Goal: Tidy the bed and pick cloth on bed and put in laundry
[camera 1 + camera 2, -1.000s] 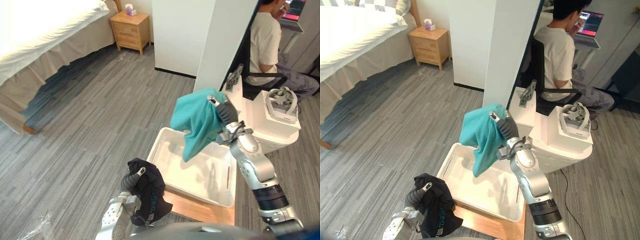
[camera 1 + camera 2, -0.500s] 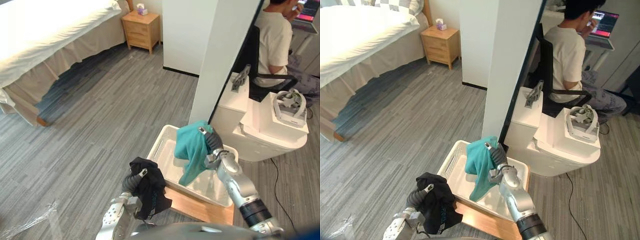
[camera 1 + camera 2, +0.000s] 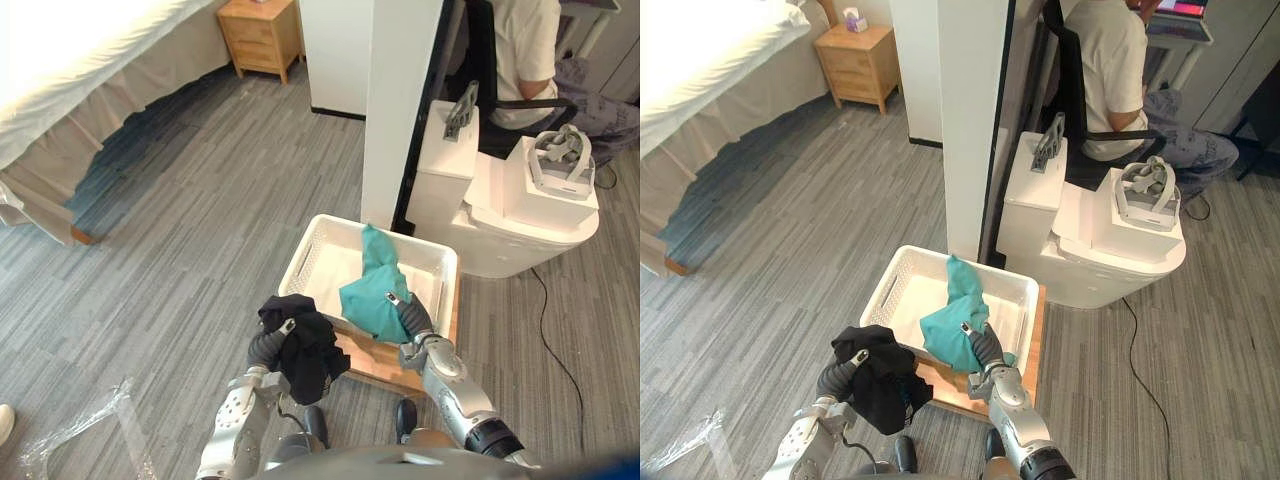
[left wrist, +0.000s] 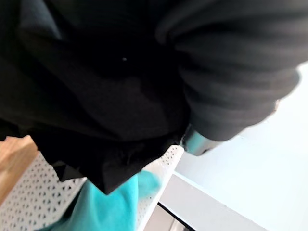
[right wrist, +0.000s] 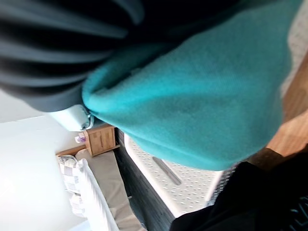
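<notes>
A teal cloth [image 3: 372,290] hangs from my right hand [image 3: 412,318] into the white perforated laundry basket [image 3: 312,258]; most of it lies inside, over the near rim. The right hand is shut on the teal cloth [image 5: 202,91] at the basket's near right edge. My left hand [image 3: 268,348] is shut on a bunched black cloth [image 3: 300,345], held just in front of the basket's near left corner. The black cloth [image 4: 96,91] partly covers the left hand's fingers. The basket sits on a low wooden board [image 3: 375,362].
A white pillar [image 3: 400,90] and white boxes [image 3: 505,215] stand just behind the basket. A person sits on a chair [image 3: 525,50] beyond them. The bed [image 3: 70,70] and a wooden nightstand [image 3: 262,30] lie far left. Clear plastic wrap [image 3: 70,440] lies on the floor lower left.
My right hand has come down with the teal cloth, which now rests in the basket. The camera has shifted. The left hand still holds the black cloth.
</notes>
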Robot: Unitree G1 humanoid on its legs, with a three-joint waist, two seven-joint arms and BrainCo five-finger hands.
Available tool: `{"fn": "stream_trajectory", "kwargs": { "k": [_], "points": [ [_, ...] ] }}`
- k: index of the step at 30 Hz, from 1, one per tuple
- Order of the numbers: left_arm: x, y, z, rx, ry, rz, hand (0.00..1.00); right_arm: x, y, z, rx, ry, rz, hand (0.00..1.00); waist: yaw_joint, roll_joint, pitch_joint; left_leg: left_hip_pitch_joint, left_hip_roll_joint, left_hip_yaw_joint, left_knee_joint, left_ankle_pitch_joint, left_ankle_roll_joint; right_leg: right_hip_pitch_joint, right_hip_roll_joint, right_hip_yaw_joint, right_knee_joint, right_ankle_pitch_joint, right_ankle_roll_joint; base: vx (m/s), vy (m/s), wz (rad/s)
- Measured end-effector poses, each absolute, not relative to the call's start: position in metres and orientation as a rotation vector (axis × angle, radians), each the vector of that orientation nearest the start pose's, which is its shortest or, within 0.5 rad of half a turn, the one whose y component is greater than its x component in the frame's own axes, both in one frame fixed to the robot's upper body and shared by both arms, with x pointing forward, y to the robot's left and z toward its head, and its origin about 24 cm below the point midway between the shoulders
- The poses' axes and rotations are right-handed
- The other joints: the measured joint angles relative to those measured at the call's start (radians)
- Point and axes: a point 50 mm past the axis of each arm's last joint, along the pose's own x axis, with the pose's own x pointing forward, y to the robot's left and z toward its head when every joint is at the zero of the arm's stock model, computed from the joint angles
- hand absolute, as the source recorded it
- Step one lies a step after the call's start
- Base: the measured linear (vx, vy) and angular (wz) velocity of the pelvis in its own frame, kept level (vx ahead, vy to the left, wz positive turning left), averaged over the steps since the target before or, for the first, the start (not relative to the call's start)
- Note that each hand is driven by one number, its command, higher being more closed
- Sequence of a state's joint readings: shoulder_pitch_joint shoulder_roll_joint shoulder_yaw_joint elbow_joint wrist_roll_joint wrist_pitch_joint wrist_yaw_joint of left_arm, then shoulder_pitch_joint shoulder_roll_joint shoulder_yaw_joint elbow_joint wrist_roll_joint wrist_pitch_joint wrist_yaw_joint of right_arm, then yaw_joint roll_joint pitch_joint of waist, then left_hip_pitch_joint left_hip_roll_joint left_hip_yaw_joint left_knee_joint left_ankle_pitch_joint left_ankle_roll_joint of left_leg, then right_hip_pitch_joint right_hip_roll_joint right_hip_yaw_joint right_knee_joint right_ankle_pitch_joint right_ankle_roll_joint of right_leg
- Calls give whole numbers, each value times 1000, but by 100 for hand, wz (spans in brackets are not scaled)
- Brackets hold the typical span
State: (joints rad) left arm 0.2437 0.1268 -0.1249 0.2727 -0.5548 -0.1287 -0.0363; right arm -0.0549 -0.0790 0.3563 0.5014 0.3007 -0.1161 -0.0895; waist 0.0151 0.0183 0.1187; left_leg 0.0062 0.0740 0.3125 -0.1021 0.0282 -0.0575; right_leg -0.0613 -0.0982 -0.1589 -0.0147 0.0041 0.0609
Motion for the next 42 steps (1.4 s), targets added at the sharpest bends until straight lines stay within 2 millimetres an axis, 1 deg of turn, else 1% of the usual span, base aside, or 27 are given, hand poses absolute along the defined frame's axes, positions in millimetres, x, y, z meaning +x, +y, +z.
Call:
{"fn": "stream_trajectory", "kwargs": {
  "k": [3, 4, 5, 7, 8, 9, 11, 14, 15, 17, 19, 26, 28, 30, 32, 34, 36, 37, 38, 39, 40, 41, 42],
  "points": [
    [184, 167, -58, -429, 371, 77, 100, 240, -98, -52, 81, 387, 181, 100, -3, 8, 18, -11, -2, -12, 0, 14, -1, -4, -3, -14, -8, 10, 2, 74, 5, 13],
    [206, 162, -43, -423, 295, 45, 100, 269, -93, -33, 51, 310, 191, 100, 1, 14, 48, -46, -6, -25, 5, 34, 15, -33, -7, -30, -8, 29, -3, 168, 14, 26],
    [210, 162, -40, -422, 278, 41, 100, 276, -92, -26, 43, 287, 193, 100, 2, 15, 57, -51, -6, -29, 5, 36, 15, -34, -8, -37, -10, 30, -4, 190, 7, 27],
    [215, 161, -36, -420, 261, 34, 100, 284, -90, -19, 32, 258, 195, 100, 4, 17, 63, -53, -6, -35, 5, 38, 14, -31, -8, -47, -10, 31, -4, 96, -10, 14],
    [218, 161, -34, -415, 250, 27, 100, 290, -89, -12, 25, 237, 200, 100, 5, 15, 71, -58, -7, -37, 5, 46, 6, -32, -10, -49, -10, 31, -4, 73, -12, 13],
    [224, 161, -30, -409, 234, 16, 100, 299, -88, -4, 15, 212, 202, 0, 5, 16, 84, -61, -8, -43, 5, 50, 7, -32, -11, -51, -10, 31, -5, 38, -14, 15],
    [239, 158, -18, -402, 185, -12, 100, 320, -86, 17, -16, 150, 194, 0, 12, 19, 124, -69, -6, -49, 5, 59, 0, -37, -11, -55, -7, 31, -6, -4, -16, 11],
    [254, 154, -4, -401, 132, -38, 100, 340, -88, 43, -41, 80, 172, 0, 26, 28, 142, -110, -3, -52, 6, 65, 4, -75, -7, -57, -5, 35, -10, -50, -9, 7],
    [260, 152, 2, -408, 110, -48, 100, 346, -92, 52, -59, 57, 156, 0, 29, 31, 162, -114, -3, -54, 6, 69, 5, -77, -7, -58, -4, 35, -12, -38, 0, 7],
    [264, 153, 6, -428, 94, -50, 100, 349, -93, 56, -67, 49, 149, 0, 32, 33, 174, -117, -3, -57, 6, 70, 5, -78, -7, -62, -3, 35, -12, -37, 6, 8],
    [266, 157, 10, -417, 75, -51, 100, 351, -96, 58, -75, 48, 129, 0, 30, 29, 183, -119, -3, -59, 6, 70, 5, -80, -8, -63, 1, 35, -12, -15, 10, 5],
    [268, 158, 21, -419, 30, -59, 100, 352, -107, 58, -97, 43, 100, 0, 28, 26, 185, -122, -2, -53, 5, 72, 8, -96, -8, -54, 22, 34, -14, 1, 5, -2],
    [268, 158, 23, -421, 20, -59, 100, 348, -112, 53, -95, 55, 77, 0, 28, 25, 185, -104, -1, -51, 5, 72, 8, -80, -7, -53, 21, 34, -14, 13, 1, -2],
    [266, 160, 28, -427, 4, -58, 100, 339, -118, 43, -104, 74, 55, 0, 27, 19, 181, -78, 3, -47, 5, 66, 10, -55, -1, -47, 19, 33, -14, 34, -3, -6],
    [263, 163, 35, -434, -30, -52, 100, 330, -119, 36, -102, 75, 53, 0, 23, 6, 172, -72, 8, -41, 5, 65, 10, -49, 4, -42, 13, 33, -14, 22, -14, -9],
    [260, 164, 36, -435, -32, -52, 100, 320, -120, 27, -113, 95, 48, 0, 23, -4, 163, -54, 14, -31, 4, 58, 7, -29, 11, -35, 0, 33, -15, 18, -18, -13],
    [249, 166, 31, -438, -8, -42, 100, 304, -124, 10, -114, 140, 41, 0, 23, -20, 121, -39, 20, -13, 3, 47, 3, -15, 20, -15, -19, 35, -18, 62, -26, -23],
    [243, 167, 29, -442, 1, -34, 100, 293, -128, -1, -110, 179, 30, 0, 14, -28, 97, -29, 23, -9, 4, 43, 2, -4, 23, -14, -27, 36, -18, 85, -22, -14],
    [242, 167, 29, -443, -1, -33, 100, 289, -129, -4, -107, 191, 26, 0, 12, -31, 93, -23, 25, -7, 4, 41, 0, 3, 25, -13, -30, 36, -18, 85, -21, -11],
    [240, 168, 28, -444, 0, -27, 100, 280, -132, -12, -101, 221, 15, 0, 7, -36, 71, -19, 27, -3, 4, 37, -4, 7, 28, -8, -37, 36, -19, 107, -22, -15],
    [238, 168, 30, -444, -11, -24, 100, 265, -139, -24, -103, 264, -8, 0, -1, -38, 43, -14, 28, 5, 5, 34, -7, 10, 30, -2, -43, 37, -20, 88, -19, -15],
    [238, 168, 32, -445, -17, -25, 100, 262, -141, -26, -104, 269, -14, 0, -1, -38, 41, -12, 28, 7, 5, 34, -7, 12, 30, -1, -44, 37, -20, 81, -13, -17],
    [238, 169, 39, -449, -46, -21, 100, 253, -147, -33, -103, 298, -41, 0, -8, -37, 38, 3, 28, 14, 5, 32, -10, 24, 30, 5, -45, 37, -20, 41, -4, -14]
  ]
}}
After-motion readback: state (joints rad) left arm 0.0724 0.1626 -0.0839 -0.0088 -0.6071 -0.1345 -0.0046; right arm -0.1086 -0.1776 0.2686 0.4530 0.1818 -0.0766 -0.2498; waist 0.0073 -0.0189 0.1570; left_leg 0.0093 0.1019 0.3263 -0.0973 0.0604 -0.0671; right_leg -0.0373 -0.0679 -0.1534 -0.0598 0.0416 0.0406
